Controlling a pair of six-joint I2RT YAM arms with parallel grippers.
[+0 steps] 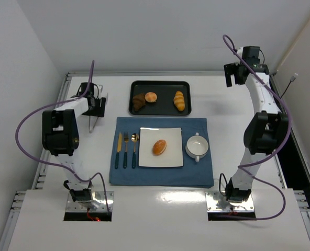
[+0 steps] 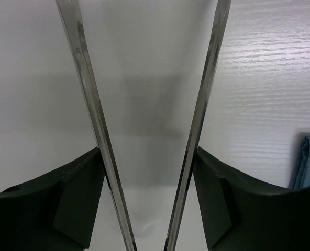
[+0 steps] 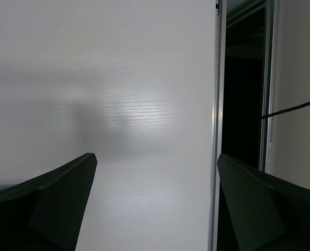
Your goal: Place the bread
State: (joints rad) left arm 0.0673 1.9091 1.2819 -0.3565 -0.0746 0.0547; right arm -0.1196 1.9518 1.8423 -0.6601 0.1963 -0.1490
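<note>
The bread (image 1: 159,147), a glossy orange-brown oval bun, lies on the white square plate (image 1: 147,159) on the blue placemat. My left gripper (image 1: 95,107) is at the table's left, well away from the plate, and is shut on metal tongs (image 1: 91,124). In the left wrist view the two tong arms (image 2: 95,112) spread apart over bare table between my fingers (image 2: 71,193), with nothing in them. My right gripper (image 1: 231,78) is open and empty near the far right corner. The right wrist view shows bare table between its fingers (image 3: 55,193).
A black tray (image 1: 160,84) at the back holds a dark pastry (image 1: 139,102), a pale round bun (image 1: 151,97) and a yellow ridged roll (image 1: 179,100). A white bowl (image 1: 197,147) stands right of the plate, with cutlery (image 1: 126,149) to its left. The table edge rail (image 3: 216,130) is by my right gripper.
</note>
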